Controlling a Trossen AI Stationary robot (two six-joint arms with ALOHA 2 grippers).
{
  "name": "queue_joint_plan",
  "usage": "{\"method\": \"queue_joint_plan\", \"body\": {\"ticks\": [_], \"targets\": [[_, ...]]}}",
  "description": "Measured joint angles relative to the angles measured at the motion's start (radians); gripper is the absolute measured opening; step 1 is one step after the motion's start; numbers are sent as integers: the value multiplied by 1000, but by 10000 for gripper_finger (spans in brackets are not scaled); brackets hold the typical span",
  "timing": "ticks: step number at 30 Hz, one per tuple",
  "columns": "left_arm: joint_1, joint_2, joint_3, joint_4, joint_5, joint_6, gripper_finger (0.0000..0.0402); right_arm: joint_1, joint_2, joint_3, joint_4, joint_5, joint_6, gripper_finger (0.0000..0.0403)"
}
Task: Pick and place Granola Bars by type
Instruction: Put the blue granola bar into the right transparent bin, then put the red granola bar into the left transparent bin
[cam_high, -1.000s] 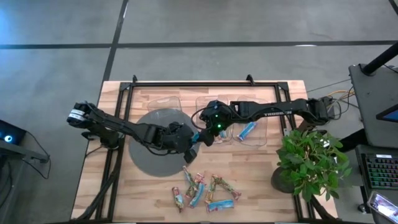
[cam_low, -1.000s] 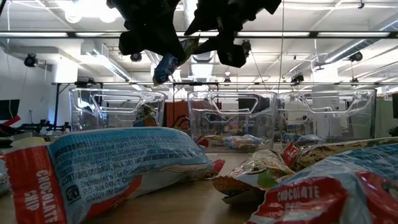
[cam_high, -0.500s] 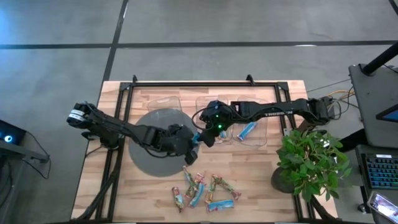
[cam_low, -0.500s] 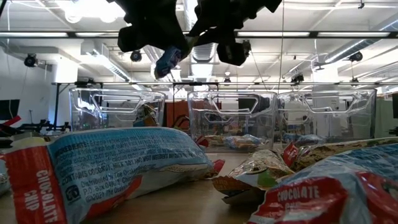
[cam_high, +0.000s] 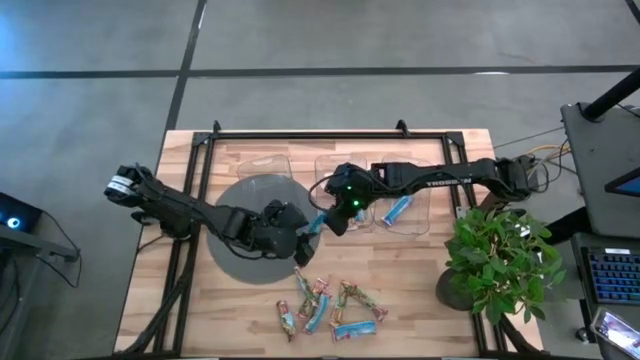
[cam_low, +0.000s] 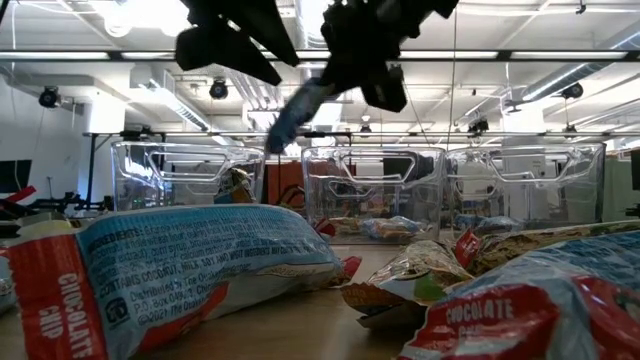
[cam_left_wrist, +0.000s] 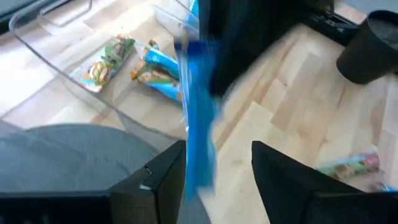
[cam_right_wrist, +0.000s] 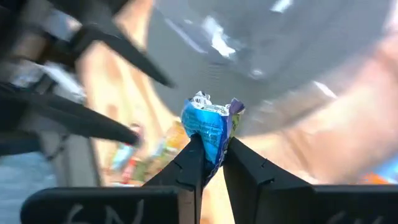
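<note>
A bright blue granola bar (cam_low: 293, 112) hangs in the air over the middle of the table, with my right gripper (cam_right_wrist: 211, 163) shut on it. My left gripper (cam_left_wrist: 217, 171) stands open just beside it, toward the table's left. The bar's free end (cam_left_wrist: 198, 143) shows blurred close to one left finger, and I cannot tell whether they touch. Several more granola bars (cam_high: 330, 305), blue and multicoloured, lie in a loose pile near the table's front edge. Others lie in the clear bins (cam_high: 400, 208) at the back. My right gripper pinches the blue bar between its two fingers (cam_right_wrist: 194, 155), with the bar's crimped end (cam_right_wrist: 210, 111) sticking out past the fingertips. The fingers come slanting down from the table's right. The bar is lifted clear and slants down from the hold (cam_low: 310, 95).
Three clear plastic bins (cam_low: 375, 190) stand in a row at the far side. A grey round mat (cam_high: 245, 250) lies at the left middle under my left arm. A potted plant (cam_high: 495, 260) stands at the right edge. Large wrappers (cam_low: 180, 265) lie close to the low camera.
My right gripper has shut on the blue bar. My left gripper has opened and let the bar go. The bar hung below the left gripper before; it now slants from the right gripper.
</note>
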Motion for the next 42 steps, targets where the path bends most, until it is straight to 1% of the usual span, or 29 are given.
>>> {"method": "queue_joint_plan", "body": {"ticks": [6,10,12,13,15,18,19,21,24,26,30,33,36,40,42], "targets": [[-49,-23,1,-102,4,-80,165,-8,-80,0,-168,123,-55,43],[-80,-35,1,-156,5,-142,165,-31,-181,0,-246,165,-51,43],[-95,-35,1,-171,6,-163,165,-48,-235,0,-310,212,-43,43],[-101,-35,1,-170,6,-174,165,-59,-264,0,-347,244,-43,43],[-111,-35,0,-171,7,-186,165,-70,-320,0,-434,346,-48,43],[-120,-33,-1,-173,9,-190,165,-76,-397,0,-613,560,-87,43],[-121,-33,-1,-176,9,-191,165,-76,-411,0,-676,613,-93,43],[-121,-33,-1,-179,9,-191,165,-77,-426,0,-789,655,-100,43],[-121,-32,-2,-187,8,-181,165,-73,-425,-17,-877,662,-105,43],[-121,-32,-2,-189,8,-175,165,-61,-417,-43,-881,680,-119,43],[-121,-31,-3,-197,4,-175,165,-31,-372,-116,-897,810,-169,43],[-125,-31,-4,-205,2,-190,165,-12,-326,-165,-903,872,-224,50],[-134,-31,-4,-208,14,-216,165,10,-282,-197,-859,878,-270,73],[-151,-31,-20,-218,34,-284,165,52,-252,-213,-788,876,-307,121],[-163,-31,-22,-239,64,-328,165,73,-241,-216,-770,867,-325,148]]}}
